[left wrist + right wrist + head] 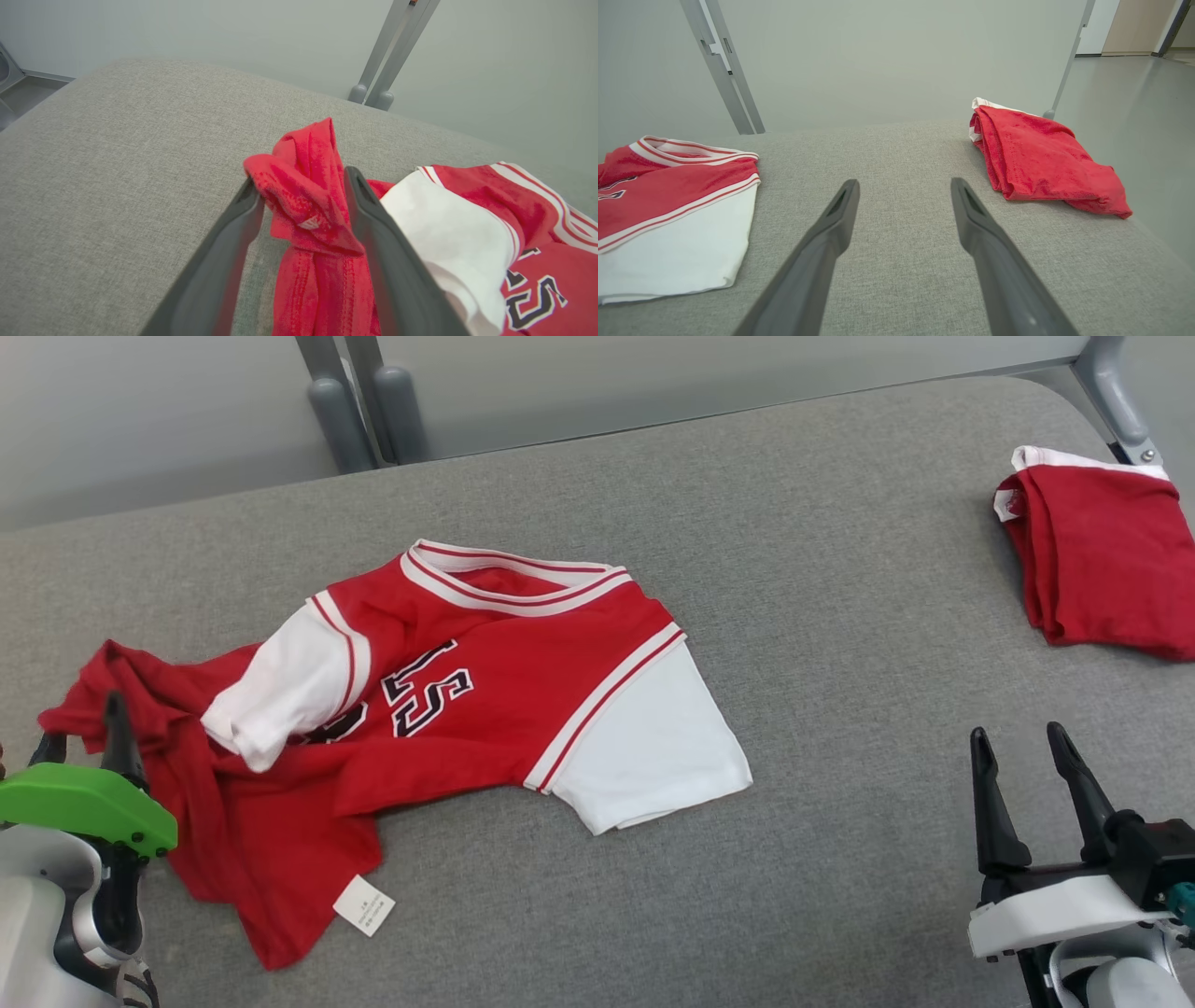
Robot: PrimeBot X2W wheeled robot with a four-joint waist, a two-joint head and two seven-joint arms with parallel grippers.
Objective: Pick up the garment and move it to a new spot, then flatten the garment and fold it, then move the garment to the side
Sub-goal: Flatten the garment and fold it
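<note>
Starting at the near edge, low on the left of the head view: left claw, released, with dark fingers spread to either side of a bunched ridge of red hem. Brushed by cloth at both tips, with a strip of grey tabletop visible beside one finger lower down. Capped by a green cover in the head view.

At the near right: right claw, likewise released. Spread wide, aimed away over bare grey surface, touching nothing, well apart from any cloth.

Just beyond the left claw, across the left and middle of the tabletop: the garment, a red jersey with white sleeves. Rumpled and twisted at the lower body, nearest the left claw, with a white care label turned out at the near hem. Flatter farther back. One sleeve spread flat toward the right, the other folded over the chest and part of the black-and-white numerals. Striped neckline toward the far side.

Farther still, by the far right corner: a second red garment, folded, well apart from the jersey.

Past the far edge: grey metal posts against a pale wall.
</note>
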